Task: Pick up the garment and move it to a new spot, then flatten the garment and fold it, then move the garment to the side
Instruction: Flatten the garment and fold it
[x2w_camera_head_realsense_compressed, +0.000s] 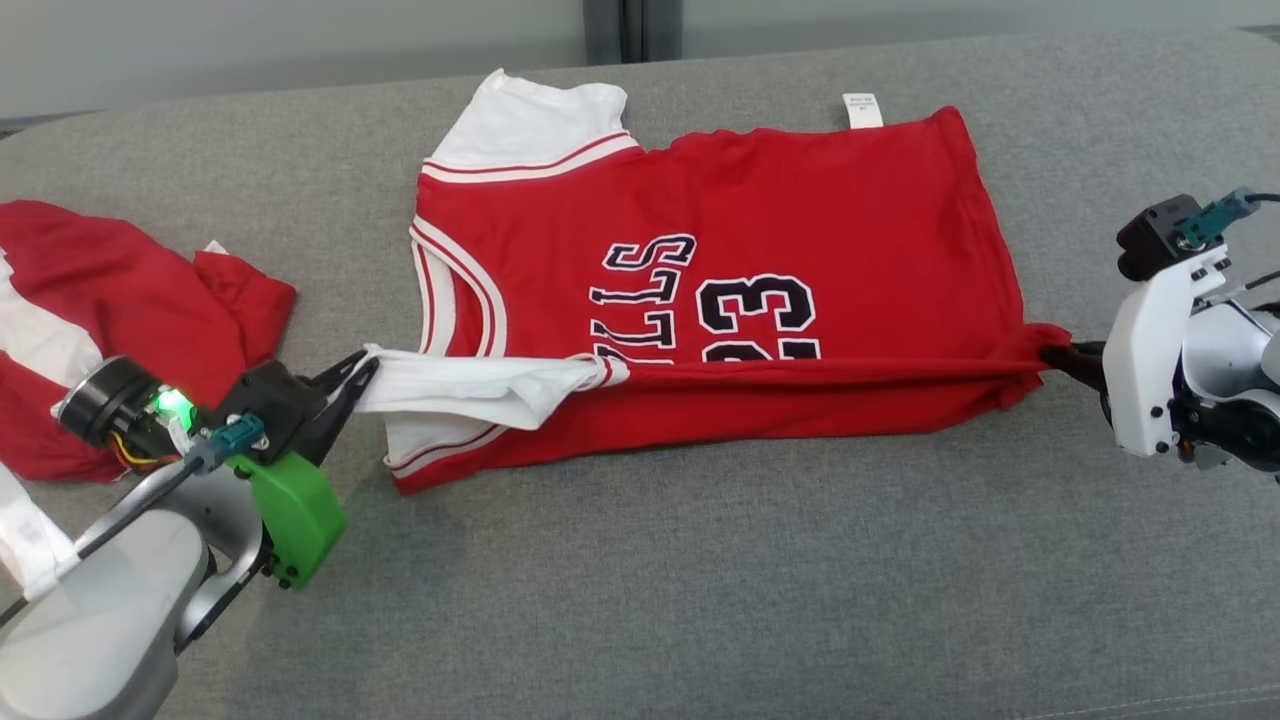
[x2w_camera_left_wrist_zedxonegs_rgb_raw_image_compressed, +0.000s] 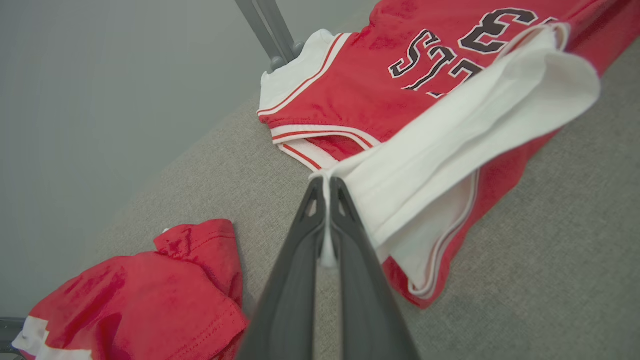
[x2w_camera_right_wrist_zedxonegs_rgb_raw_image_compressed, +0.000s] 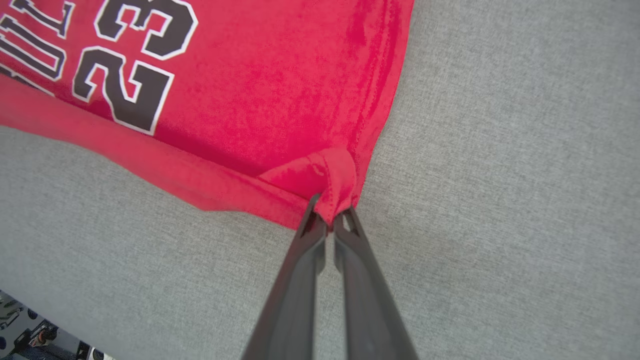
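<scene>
Left end effector (x2w_camera_head_realsense_compressed: 367, 370) and right end effector (x2w_camera_head_realsense_compressed: 1050, 353) grip garment (x2w_camera_head_realsense_compressed: 800, 220) (red).

Head camera looks down; wrist cameras sit close at nine and three o'clock (all share the shirt (x2w_camera_head_realsense_compressed: 750, 230)).

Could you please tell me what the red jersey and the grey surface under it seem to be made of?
Red jersey: soft knit fabric, perhaps cotton or polyester, matte; it drapes, bunches where gripped, and shows stitched hems. Grey surface: woven upholstery cloth, matte, judging by its fine heathered weave.
</scene>
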